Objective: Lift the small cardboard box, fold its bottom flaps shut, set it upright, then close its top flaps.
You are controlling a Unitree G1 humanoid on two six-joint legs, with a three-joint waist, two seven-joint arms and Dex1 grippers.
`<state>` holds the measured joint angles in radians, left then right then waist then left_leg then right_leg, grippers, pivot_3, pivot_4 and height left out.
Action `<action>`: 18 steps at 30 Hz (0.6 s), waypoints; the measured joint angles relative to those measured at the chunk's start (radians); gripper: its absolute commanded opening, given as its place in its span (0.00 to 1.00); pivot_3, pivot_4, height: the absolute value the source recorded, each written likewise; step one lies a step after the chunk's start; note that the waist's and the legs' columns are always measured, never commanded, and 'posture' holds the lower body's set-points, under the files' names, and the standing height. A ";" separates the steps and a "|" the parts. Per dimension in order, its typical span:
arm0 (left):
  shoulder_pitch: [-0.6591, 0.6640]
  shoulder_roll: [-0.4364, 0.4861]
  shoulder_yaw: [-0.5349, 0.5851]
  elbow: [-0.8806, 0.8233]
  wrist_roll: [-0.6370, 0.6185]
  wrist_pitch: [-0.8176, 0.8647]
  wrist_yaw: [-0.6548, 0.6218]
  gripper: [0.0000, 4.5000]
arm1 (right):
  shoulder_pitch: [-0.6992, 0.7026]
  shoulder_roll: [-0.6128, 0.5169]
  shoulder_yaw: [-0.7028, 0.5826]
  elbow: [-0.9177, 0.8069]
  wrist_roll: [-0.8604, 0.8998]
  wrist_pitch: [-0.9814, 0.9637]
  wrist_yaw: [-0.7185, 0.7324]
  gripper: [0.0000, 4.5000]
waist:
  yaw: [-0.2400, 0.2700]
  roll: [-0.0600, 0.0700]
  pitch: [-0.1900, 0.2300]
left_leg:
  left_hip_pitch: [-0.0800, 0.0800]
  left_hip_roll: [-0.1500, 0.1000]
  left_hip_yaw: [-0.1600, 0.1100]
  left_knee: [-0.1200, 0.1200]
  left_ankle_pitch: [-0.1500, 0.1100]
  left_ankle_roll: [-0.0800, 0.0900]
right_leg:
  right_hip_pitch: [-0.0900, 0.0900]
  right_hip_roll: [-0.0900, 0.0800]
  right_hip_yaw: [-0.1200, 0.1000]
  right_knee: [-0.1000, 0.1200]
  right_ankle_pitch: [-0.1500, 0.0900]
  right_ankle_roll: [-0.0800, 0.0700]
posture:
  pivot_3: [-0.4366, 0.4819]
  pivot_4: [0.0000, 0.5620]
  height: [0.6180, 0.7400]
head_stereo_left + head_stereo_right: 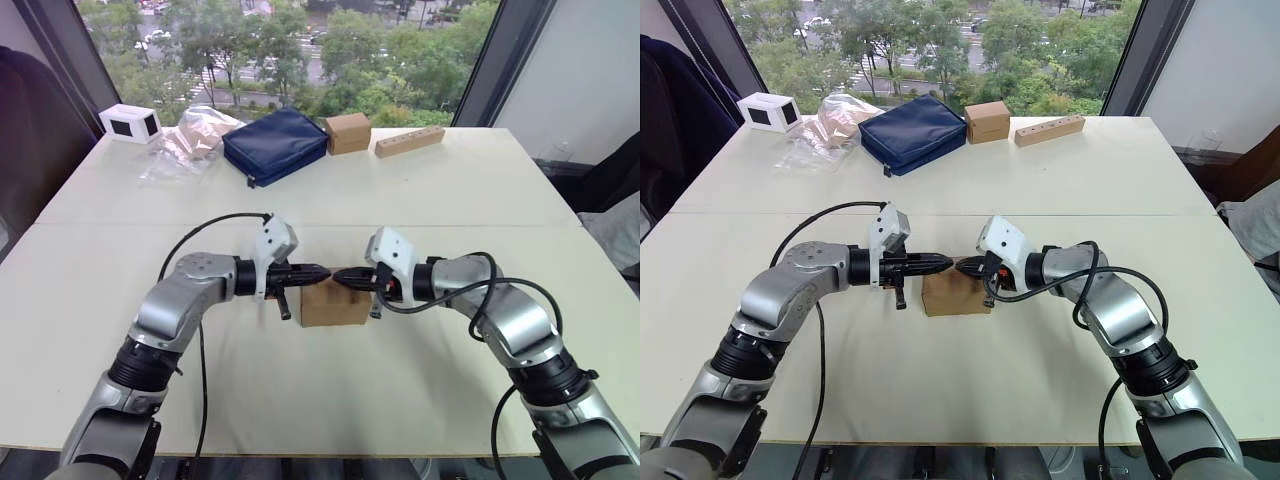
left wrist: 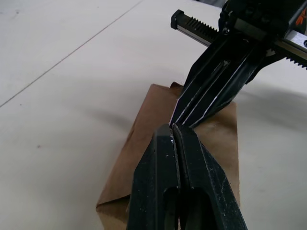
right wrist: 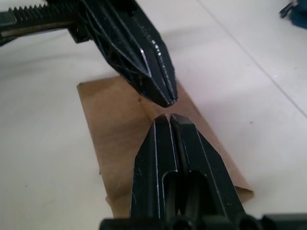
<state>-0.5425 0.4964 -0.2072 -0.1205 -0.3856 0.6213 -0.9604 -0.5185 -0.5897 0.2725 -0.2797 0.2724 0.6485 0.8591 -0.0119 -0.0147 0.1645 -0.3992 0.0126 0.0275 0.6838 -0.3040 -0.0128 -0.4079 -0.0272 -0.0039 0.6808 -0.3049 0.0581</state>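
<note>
Behind the white table (image 1: pixel 120 300) a window is looking out over trees, and the small cardboard box (image 1: pixel 334 306) is sitting upright near the middle of the table, between your two arms. You are holding the left gripper (image 1: pixel 318 271) and the right gripper (image 1: pixel 344 277) tip to tip just above the box, each with its fingers pressed together and clamped on nothing. That pose is likely pressing the top flaps (image 3: pixel 120 115) flat, so the closing step looks nearly done.
</note>
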 measured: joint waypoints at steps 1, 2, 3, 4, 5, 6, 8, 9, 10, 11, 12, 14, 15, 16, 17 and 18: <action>0.006 0.002 -0.010 0.000 0.007 -0.008 -0.001 0.01 | 0.000 0.000 0.003 0.000 -0.009 0.000 0.000 0.00 | 0.000 0.000 0.000 | 0.000 0.000 0.000 0.000 0.000 0.000 | 0.000 0.000 0.000 0.000 0.000 0.000 | 0.48 0.27 1.00; 0.012 0.003 -0.013 0.000 0.009 -0.014 -0.002 0.01 | 0.000 0.000 0.005 0.000 -0.014 -0.001 -0.001 0.00 | 0.000 0.000 0.000 | 0.000 0.000 0.000 0.000 0.000 0.000 | 0.000 0.000 0.000 0.000 0.000 0.000 | 0.48 0.27 1.00; 0.020 0.003 -0.014 0.000 0.012 -0.020 -0.003 0.01 | 0.001 0.000 0.006 0.001 -0.020 -0.001 -0.002 0.00 | 0.000 0.000 0.000 | 0.000 0.000 0.000 0.000 0.000 0.000 | 0.000 0.000 0.000 0.000 0.000 0.000 | 0.48 0.27 1.00; 0.021 0.003 -0.015 0.000 0.013 -0.021 -0.003 0.01 | 0.003 0.000 0.007 0.001 -0.024 -0.001 -0.003 0.00 | 0.000 0.000 0.000 | 0.000 0.000 0.000 0.000 0.000 0.000 | 0.000 0.000 0.000 0.000 0.000 0.000 | 0.48 0.27 1.00; 0.021 0.003 -0.015 0.000 0.014 -0.020 -0.003 0.01 | 0.003 0.000 0.008 0.001 -0.028 -0.002 -0.004 0.00 | 0.000 0.000 0.000 | 0.000 0.000 0.000 0.000 0.000 0.000 | 0.000 0.000 0.000 0.000 0.000 0.000 | 0.48 0.27 1.00; 0.021 0.003 -0.015 0.000 0.014 -0.020 -0.003 0.01 | 0.003 0.000 0.009 0.001 -0.032 -0.003 -0.005 0.00 | 0.000 0.000 0.000 | 0.000 0.000 0.000 0.000 0.000 0.000 | 0.000 0.000 0.000 0.000 0.000 0.000 | 0.48 0.27 1.00; 0.021 0.006 -0.015 0.000 0.014 -0.020 -0.004 0.01 | 0.003 0.000 0.012 0.003 -0.035 -0.005 -0.007 0.00 | 0.000 0.000 0.000 | 0.000 0.000 0.000 0.000 0.000 0.000 | 0.000 0.000 0.000 0.000 0.000 0.000 | 0.48 0.27 1.00; 0.021 0.010 -0.015 0.000 0.015 -0.020 -0.005 0.01 | 0.003 0.001 0.013 0.005 -0.036 -0.008 -0.007 0.00 | 0.000 0.000 0.000 | 0.000 0.000 0.000 0.000 0.000 0.000 | 0.000 0.000 0.000 0.000 0.000 0.000 | 0.48 0.27 1.00; 0.021 0.011 -0.015 0.000 0.016 -0.020 -0.005 0.01 | 0.003 0.001 0.014 0.006 -0.037 -0.009 -0.007 0.00 | 0.000 0.000 0.000 | 0.000 0.000 0.000 0.000 0.000 0.000 | 0.000 0.000 0.000 0.000 0.000 0.000 | 0.48 0.27 1.00; 0.021 0.011 -0.015 0.000 0.016 -0.020 -0.005 0.01 | 0.003 0.001 0.014 0.006 -0.038 -0.009 -0.007 0.00 | 0.000 0.000 0.000 | 0.000 0.000 0.000 0.000 0.000 0.000 | 0.000 0.000 0.000 0.000 0.000 0.000 | 0.48 0.27 1.00; 0.021 0.011 -0.015 0.000 0.016 -0.020 -0.004 0.01 | 0.003 0.001 0.014 0.006 -0.038 -0.009 -0.007 0.00 | 0.000 0.000 0.000 | 0.000 0.000 0.000 0.000 0.000 0.000 | 0.000 0.000 0.000 0.000 0.000 0.000 | 0.48 0.27 1.00; 0.021 0.011 -0.014 0.000 0.015 -0.019 -0.001 0.01 | 0.004 0.001 0.014 0.007 -0.038 -0.010 -0.007 0.00 | 0.000 0.000 0.000 | 0.000 0.000 0.000 0.000 0.000 0.000 | 0.000 0.000 0.000 0.000 0.000 0.000 | 0.48 0.27 1.00; 0.021 0.011 -0.014 0.000 0.015 -0.019 -0.001 0.01 | 0.003 0.001 0.014 0.007 -0.038 -0.011 -0.007 0.00 | 0.000 0.000 0.000 | 0.000 0.000 0.000 0.000 0.000 0.000 | 0.000 0.000 0.000 0.000 0.000 0.000 | 0.48 0.27 1.00; 0.021 0.012 -0.013 0.000 0.015 -0.019 0.000 0.01 | 0.003 0.001 0.013 0.008 -0.037 -0.011 -0.007 0.00 | 0.000 0.000 0.000 | 0.000 0.000 0.000 0.000 0.000 0.000 | 0.000 0.000 0.000 0.000 0.000 0.000 | 0.48 0.27 1.00; 0.022 0.013 -0.011 0.000 0.014 -0.019 0.002 0.01 | 0.003 0.002 0.013 0.010 -0.036 -0.013 -0.007 0.00 | 0.000 0.000 0.000 | 0.000 0.000 0.000 0.000 0.000 0.000 | 0.000 0.000 0.000 0.000 0.000 0.000 | 0.48 0.27 1.00; 0.023 0.013 -0.006 0.000 0.013 -0.019 0.005 0.01 | 0.003 0.003 0.011 0.011 -0.034 -0.014 -0.007 0.00 | 0.000 0.000 0.000 | 0.000 0.000 0.000 0.000 0.000 0.000 | 0.000 0.000 0.000 0.000 0.000 0.000 | 0.48 0.27 1.00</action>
<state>-0.5200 0.5090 -0.2134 -0.1205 -0.3729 0.6020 -0.9559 -0.5150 -0.5869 0.2833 -0.2684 0.2383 0.6346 0.8518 -0.0119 -0.0147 0.1645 -0.3991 0.0127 0.0274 0.6838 -0.3040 -0.0128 -0.4079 -0.0272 -0.0039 0.6808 -0.3049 0.0581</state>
